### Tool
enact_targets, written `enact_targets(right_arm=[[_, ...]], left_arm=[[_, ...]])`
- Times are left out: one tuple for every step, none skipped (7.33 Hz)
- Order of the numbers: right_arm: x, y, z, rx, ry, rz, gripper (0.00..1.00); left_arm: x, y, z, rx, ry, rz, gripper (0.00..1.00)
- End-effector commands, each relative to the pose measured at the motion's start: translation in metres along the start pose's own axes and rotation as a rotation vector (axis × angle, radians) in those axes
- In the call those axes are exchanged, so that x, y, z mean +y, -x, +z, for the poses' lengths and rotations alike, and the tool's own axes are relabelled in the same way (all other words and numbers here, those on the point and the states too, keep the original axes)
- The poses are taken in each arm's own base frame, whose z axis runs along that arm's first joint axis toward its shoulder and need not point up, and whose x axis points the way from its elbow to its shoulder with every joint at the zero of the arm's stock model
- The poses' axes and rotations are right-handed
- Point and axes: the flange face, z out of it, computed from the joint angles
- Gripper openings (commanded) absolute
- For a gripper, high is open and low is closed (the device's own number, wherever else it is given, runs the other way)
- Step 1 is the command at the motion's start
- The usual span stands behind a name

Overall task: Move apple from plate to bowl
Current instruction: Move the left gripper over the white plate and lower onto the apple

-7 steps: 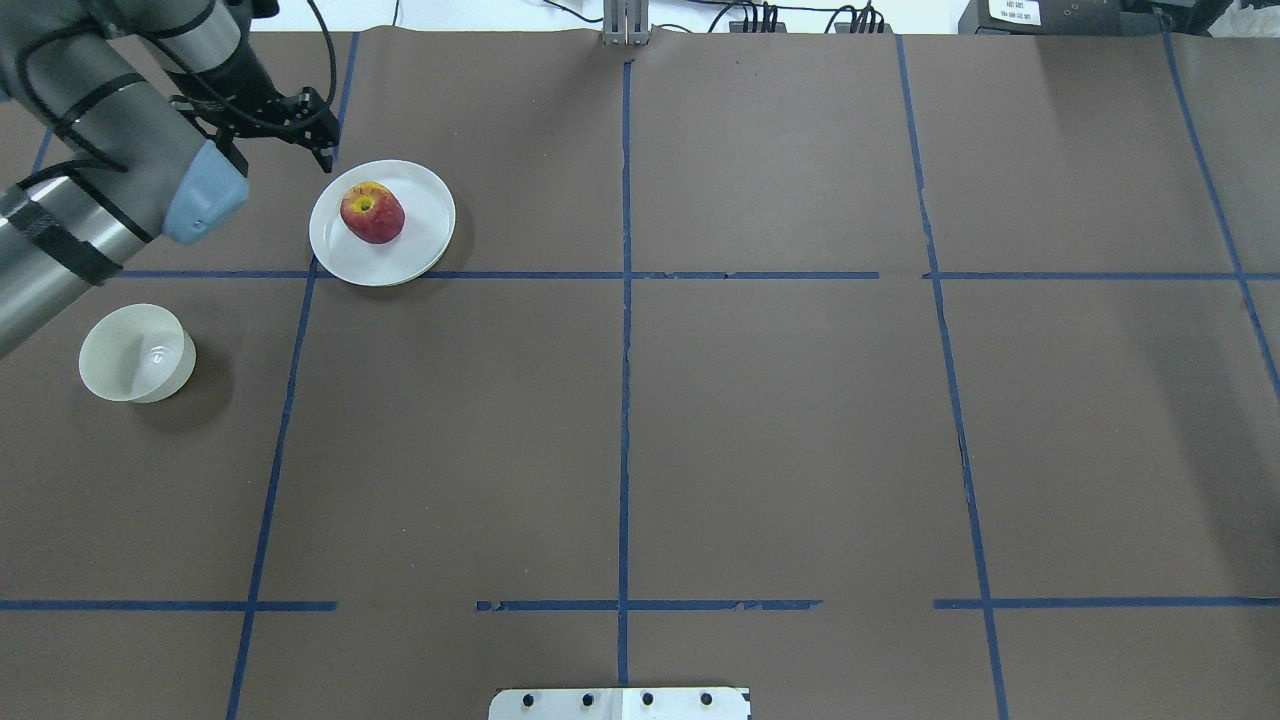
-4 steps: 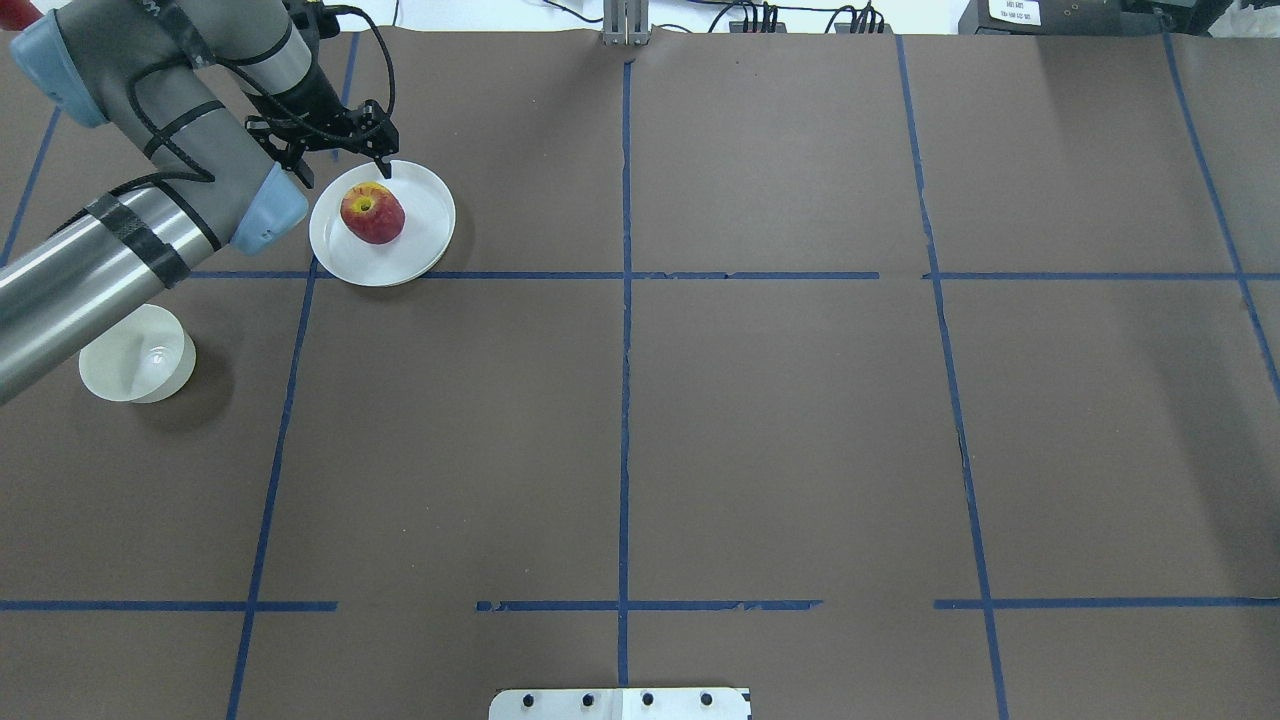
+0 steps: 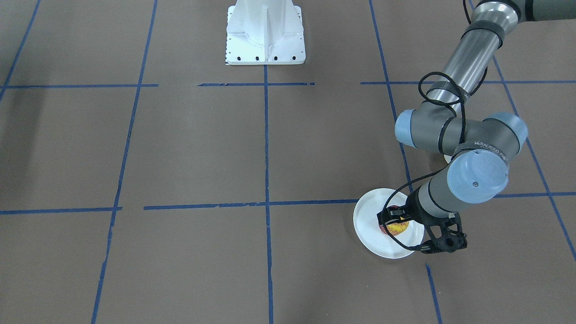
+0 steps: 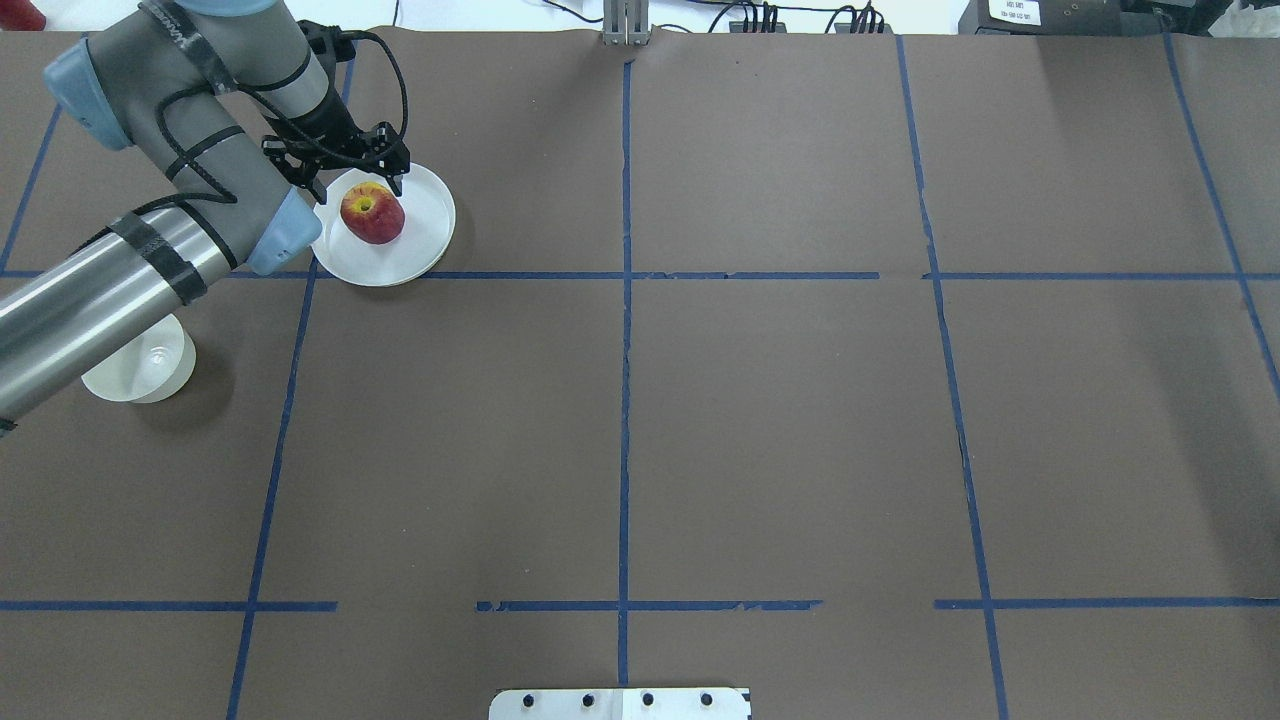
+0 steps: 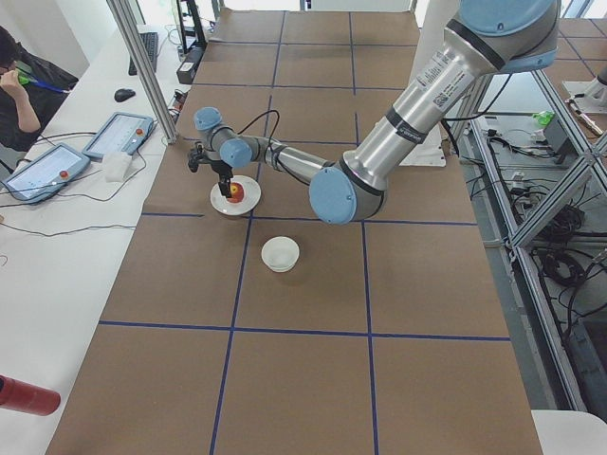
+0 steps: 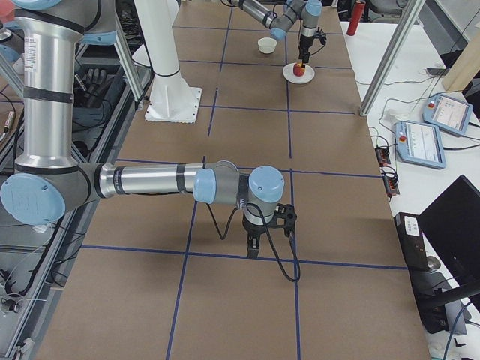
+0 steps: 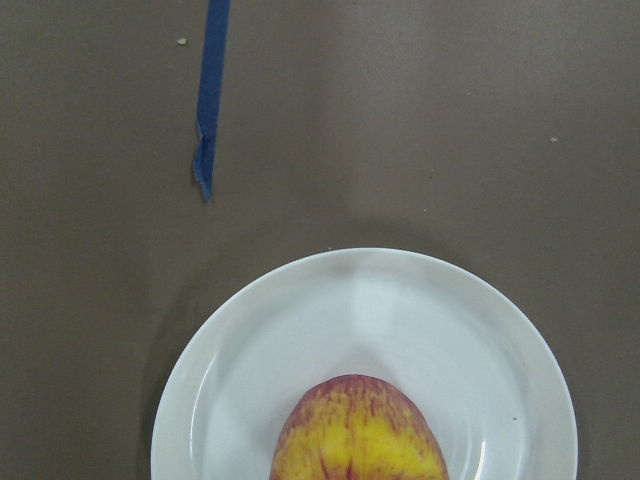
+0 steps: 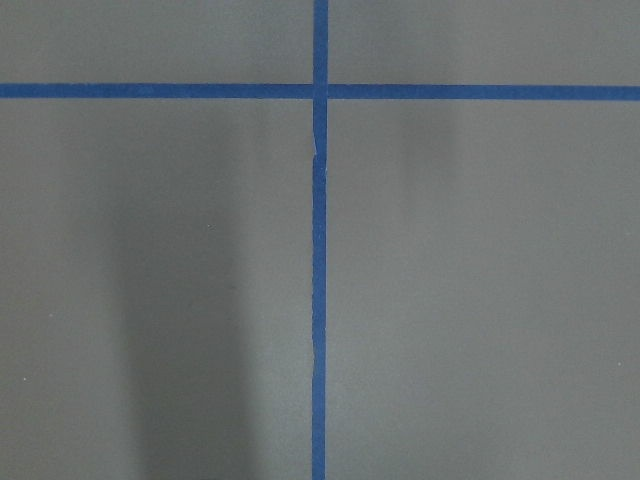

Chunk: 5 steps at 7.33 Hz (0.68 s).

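In the overhead view the left arm [image 4: 100,300] covers part of the bowl [image 4: 145,368]; from across the table you see only a sliver of it. The left wrist camera cuts off the lower part of the apple [image 7: 358,435] and the plate [image 7: 250,340]. The right gripper [image 6: 262,238] shows only from the side, so you cannot tell how its jaws stand.

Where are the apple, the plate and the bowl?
apple [image 4: 372,213], overhead view, its red top.
plate [image 4: 428,220], overhead view, bare floor right of apple.
bowl [image 4: 150,368], overhead view, its glossy inside.
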Motion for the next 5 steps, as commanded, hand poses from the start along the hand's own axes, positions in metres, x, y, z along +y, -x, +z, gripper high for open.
enact_targets(right_arm=[[0.0, 0.0, 0.0, 0.0, 0.0, 0.0, 1.0], [0.0, 0.0, 0.0, 0.0, -0.001, 0.001, 1.0], [0.0, 0.0, 0.0, 0.0, 0.0, 0.0, 1.0], [0.0, 0.0, 0.0, 0.0, 0.0, 0.0, 1.0], [0.0, 0.0, 0.0, 0.0, 0.0, 0.0, 1.0]], left_arm=[[0.009, -0.003, 0.023, 0.009, 0.01, 0.013, 1.0], [0.012, 0.001, 0.04, 0.022, 0.008, 0.009, 1.0], [0.014, 0.002, 0.049, 0.027, 0.01, 0.019, 1.0], [0.014, 0.001, 0.049, 0.028, 0.009, 0.018, 0.93], [0.014, 0.001, 0.047, 0.03, 0.006, 0.021, 0.5]])
